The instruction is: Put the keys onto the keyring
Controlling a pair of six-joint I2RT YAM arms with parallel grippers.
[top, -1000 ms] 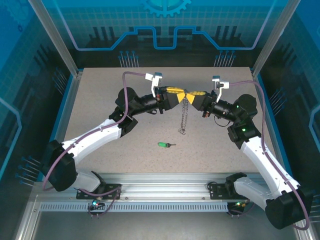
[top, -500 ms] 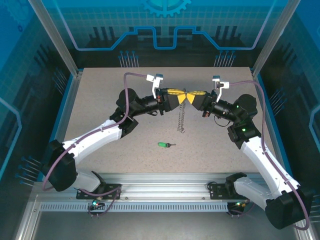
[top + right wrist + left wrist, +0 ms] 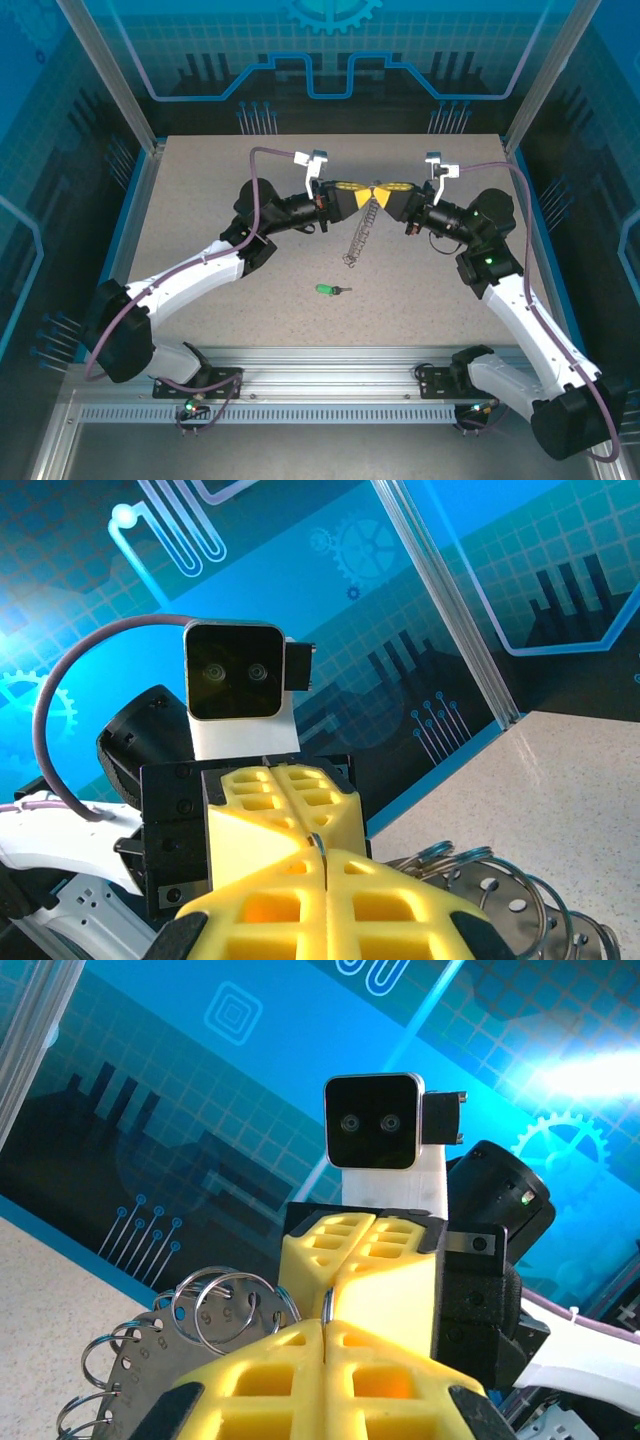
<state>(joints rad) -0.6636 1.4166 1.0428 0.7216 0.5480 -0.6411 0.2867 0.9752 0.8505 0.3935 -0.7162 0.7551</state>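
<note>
Top external view: left gripper (image 3: 365,191) and right gripper (image 3: 383,191) clamp tip to tip on the keyring (image 3: 373,197), its chain (image 3: 360,232) dangling; the green key (image 3: 327,290) lies apart on the table (image 3: 215,175). We judge it light, slippery, best gripped by its plastic head

The left arm (image 3: 190,272) and right arm (image 3: 525,312) reach forward and bend inward, elbows out, so the left gripper (image 3: 357,194) and right gripper (image 3: 390,193) meet tip to tip, each with its yellow fingers (image 3: 262,1372) pressed tight together.
</note>
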